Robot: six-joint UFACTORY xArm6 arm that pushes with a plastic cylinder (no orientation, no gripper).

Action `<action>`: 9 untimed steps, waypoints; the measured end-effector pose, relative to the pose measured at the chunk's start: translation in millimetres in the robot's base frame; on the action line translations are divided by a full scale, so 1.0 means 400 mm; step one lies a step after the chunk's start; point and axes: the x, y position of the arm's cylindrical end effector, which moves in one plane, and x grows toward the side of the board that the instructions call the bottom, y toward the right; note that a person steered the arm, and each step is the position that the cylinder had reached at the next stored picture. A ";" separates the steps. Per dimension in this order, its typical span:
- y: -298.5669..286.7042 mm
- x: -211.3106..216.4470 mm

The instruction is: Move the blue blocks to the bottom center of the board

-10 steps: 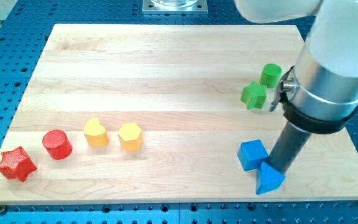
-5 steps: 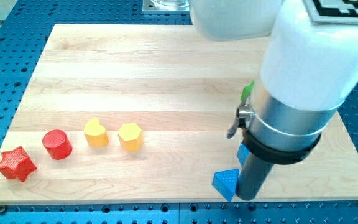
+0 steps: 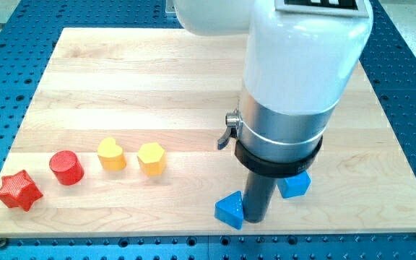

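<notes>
A blue triangular block (image 3: 230,209) lies near the board's bottom edge, a little right of centre. My tip (image 3: 255,219) touches its right side. A second blue block (image 3: 295,184), cube-like, sits just right of the rod, partly hidden behind it. The arm's large white and grey body covers the board's right middle, so the green blocks are hidden.
A yellow heart (image 3: 111,154) and a yellow hexagonal block (image 3: 151,158) sit left of centre. A red cylinder (image 3: 66,167) and a red star (image 3: 19,191) sit at the bottom left. The wooden board (image 3: 121,79) lies on a blue perforated table.
My tip has moved toward the view's left along the bottom edge, pushing the blue triangular block left. The blue cube now shows to the rod's right. The arm now hides both green blocks.
</notes>
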 end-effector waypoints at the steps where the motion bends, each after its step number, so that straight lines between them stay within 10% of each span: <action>1: 0.168 0.036; 5: 0.238 -0.166; 9: 0.080 -0.086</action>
